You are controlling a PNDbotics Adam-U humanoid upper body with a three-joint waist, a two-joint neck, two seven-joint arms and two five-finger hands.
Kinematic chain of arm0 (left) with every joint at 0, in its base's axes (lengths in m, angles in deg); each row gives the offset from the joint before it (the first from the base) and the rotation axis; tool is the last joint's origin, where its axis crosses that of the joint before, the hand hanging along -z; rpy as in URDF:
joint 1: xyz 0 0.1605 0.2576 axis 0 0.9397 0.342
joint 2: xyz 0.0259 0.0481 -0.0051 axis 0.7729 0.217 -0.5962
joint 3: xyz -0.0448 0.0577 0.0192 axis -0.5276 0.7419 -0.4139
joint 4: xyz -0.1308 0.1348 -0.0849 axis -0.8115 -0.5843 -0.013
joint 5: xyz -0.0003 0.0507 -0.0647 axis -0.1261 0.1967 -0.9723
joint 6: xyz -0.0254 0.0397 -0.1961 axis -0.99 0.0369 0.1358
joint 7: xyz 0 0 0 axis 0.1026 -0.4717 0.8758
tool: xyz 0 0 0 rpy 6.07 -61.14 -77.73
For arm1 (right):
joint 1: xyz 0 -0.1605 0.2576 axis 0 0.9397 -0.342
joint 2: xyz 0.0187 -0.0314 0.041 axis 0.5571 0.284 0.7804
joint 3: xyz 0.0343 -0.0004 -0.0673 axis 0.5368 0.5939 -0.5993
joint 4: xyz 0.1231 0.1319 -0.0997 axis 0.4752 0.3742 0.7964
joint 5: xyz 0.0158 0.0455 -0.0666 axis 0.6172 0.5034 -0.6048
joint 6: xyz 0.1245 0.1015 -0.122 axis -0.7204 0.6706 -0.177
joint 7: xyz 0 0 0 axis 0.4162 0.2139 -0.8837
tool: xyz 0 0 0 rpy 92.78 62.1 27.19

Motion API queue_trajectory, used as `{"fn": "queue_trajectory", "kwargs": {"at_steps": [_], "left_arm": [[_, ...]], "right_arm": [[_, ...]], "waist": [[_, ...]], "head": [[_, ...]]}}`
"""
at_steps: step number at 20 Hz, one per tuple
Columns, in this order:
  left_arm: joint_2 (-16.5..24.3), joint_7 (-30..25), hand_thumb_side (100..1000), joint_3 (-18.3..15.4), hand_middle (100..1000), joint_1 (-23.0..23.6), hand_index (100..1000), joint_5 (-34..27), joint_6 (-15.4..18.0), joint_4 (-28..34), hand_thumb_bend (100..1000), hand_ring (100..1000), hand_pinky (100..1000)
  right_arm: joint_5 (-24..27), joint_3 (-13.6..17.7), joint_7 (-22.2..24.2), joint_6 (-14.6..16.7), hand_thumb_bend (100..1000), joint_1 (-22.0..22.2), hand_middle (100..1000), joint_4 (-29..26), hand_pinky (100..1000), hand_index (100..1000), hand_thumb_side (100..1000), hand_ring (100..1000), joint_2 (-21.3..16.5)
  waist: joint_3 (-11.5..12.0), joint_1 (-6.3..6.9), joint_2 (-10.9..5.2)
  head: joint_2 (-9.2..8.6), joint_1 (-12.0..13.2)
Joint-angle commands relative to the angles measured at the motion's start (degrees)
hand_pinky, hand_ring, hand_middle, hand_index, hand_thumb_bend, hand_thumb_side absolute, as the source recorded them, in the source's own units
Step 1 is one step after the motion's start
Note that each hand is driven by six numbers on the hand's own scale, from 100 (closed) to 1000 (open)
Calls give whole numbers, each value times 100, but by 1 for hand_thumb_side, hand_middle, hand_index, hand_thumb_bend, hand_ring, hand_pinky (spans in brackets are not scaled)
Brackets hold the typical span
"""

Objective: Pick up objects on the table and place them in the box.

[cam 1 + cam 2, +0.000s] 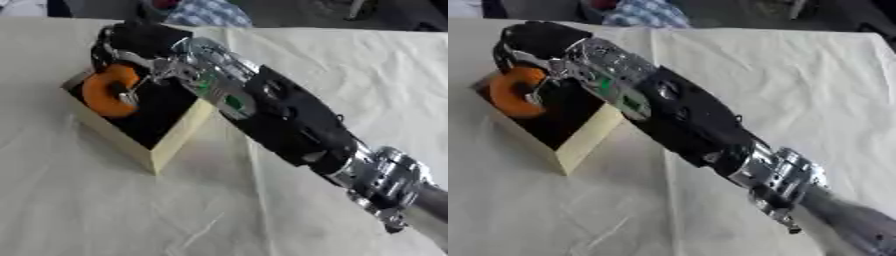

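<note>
Over the box [179, 137], near the table's [105, 210] far left, the right hand [131, 47] reaches in from the lower right along a long black and silver arm. Its fingers [131, 92] curl round an orange object [107, 90], seemingly gripping it, though blur hides the contact. That object hangs above the box's dark inside, near its left corner.
</note>
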Motion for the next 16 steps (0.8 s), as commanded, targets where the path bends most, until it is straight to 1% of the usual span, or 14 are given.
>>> {"fn": "queue_trajectory", "kwargs": {"at_steps": [1,4,6,7,8,9,10,11,12,13,15,16], "left_arm": [[56,-12,729,2,791,-40,735,30,-24,108,100,792,715],[60,-6,727,-1,789,-36,735,11,-5,108,100,791,715],[75,8,726,-10,789,-20,735,-3,15,108,100,791,716],[85,16,727,-17,789,-5,735,-5,21,108,100,791,717],[96,26,727,-27,789,17,735,-1,22,108,100,791,717],[106,38,728,-37,789,41,735,6,20,108,100,791,717],[115,51,728,-47,789,66,735,18,16,108,100,791,717],[125,65,729,-58,790,96,735,32,9,108,100,792,717],[139,84,730,-73,791,136,735,54,-1,108,100,792,717],[149,101,730,-84,791,163,734,75,-8,108,100,792,717],[172,141,731,-109,792,219,734,115,-13,108,100,793,717],[183,161,732,-121,792,252,734,138,-18,108,100,793,717]], "right_arm": [[-170,102,168,28,392,-84,600,-263,615,734,100,713,-129],[-158,185,136,-39,367,-69,578,-425,588,720,100,694,-187],[-71,282,34,-134,332,-48,561,-594,556,714,100,681,-275],[1,348,-30,-196,304,-28,552,-711,525,714,100,674,-340],[109,443,-112,-283,288,3,547,-872,517,714,100,671,-433],[229,550,-193,-379,240,35,535,-1046,484,714,100,663,-532],[376,665,-278,-491,240,79,535,-1246,484,714,100,663,-644],[544,804,-383,-622,165,127,522,-1461,440,715,100,654,-767],[776,986,-541,-778,142,205,524,-1739,439,718,100,657,-937],[1014,1127,-670,-933,118,292,529,-2012,444,722,153,663,-1104],[1424,1419,-930,-1199,100,510,532,-2555,450,730,226,669,-1475],[1616,1568,-1084,-1282,100,630,536,-2722,461,735,249,675,-1654]], "waist": [[-16,36,-117],[-50,44,-134],[-86,53,-156],[-107,59,-170],[-135,65,-188],[-166,69,-206],[-195,72,-222],[-235,78,-244],[-283,85,-269],[-314,90,-285],[-391,110,-318],[-432,127,-339]], "head": [[-6,13],[19,24],[45,48],[61,69],[84,103],[111,153],[137,202],[163,275],[189,365],[204,430],[222,603],[229,683]]}}
